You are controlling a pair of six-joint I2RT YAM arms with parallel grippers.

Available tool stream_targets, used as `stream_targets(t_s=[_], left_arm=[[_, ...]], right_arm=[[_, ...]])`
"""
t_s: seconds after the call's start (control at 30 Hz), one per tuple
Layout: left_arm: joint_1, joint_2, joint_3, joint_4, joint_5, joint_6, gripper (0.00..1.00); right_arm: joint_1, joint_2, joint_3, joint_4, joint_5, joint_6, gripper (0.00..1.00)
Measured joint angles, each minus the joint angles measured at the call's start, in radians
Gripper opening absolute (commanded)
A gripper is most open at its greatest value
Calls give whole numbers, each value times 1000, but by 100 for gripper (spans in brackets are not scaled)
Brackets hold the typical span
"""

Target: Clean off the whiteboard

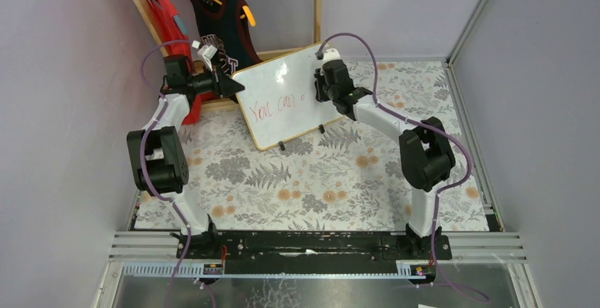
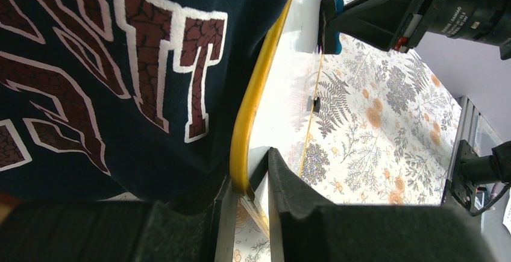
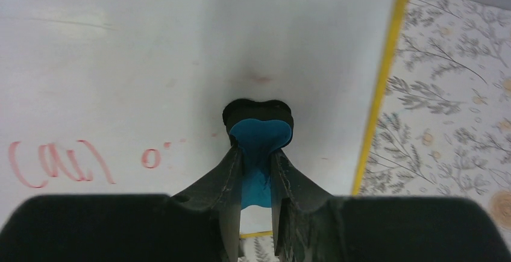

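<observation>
The whiteboard [image 1: 286,85] is coloured white, edged in yellow and marked with red writing [image 1: 262,112]. The eraser [image 3: 259,135] is coloured blue. The cloth [image 1: 311,180] is patterned with grey ferns and orange flowers.

The top camera sits above and behind my bases and looks down and forward over the bench [image 1: 311,180] to the back wall, far enough off to take in both arms whole and the whiteboard [image 1: 283,74]. My left wrist camera looks out along my left fingers [image 2: 295,196], close at the board's left edge, seeing its face nearly edge-on and, across it, my right fingers [image 2: 373,9]. My right wrist camera faces the board squarely and very near, past the blue eraser [image 3: 259,135]. All three views share the board; the red writing [image 3: 60,162] shows from the top and the right wrist.
</observation>
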Motion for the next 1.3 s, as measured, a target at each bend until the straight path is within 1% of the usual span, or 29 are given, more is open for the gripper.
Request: stream_targets(t_s=[0.4,0.63,0.87,1.13,1.3], left_arm=[[4,0,0,-10,0,1,0],[5,-2,0,-11,0,2,0],[5,-2,0,-10,-1,2,0],[5,-2,0,-10,-1,2,0],[5,-2,0,-10,-1,2,0]], right_arm=[[150,62,117,-5,18,18,0],[166,65,118,-4,27,9,0],[142,47,69,14,42,-13,0],[19,4,-2,11,46,-26,0],[-11,-1,-8,6,44,-26,0]])
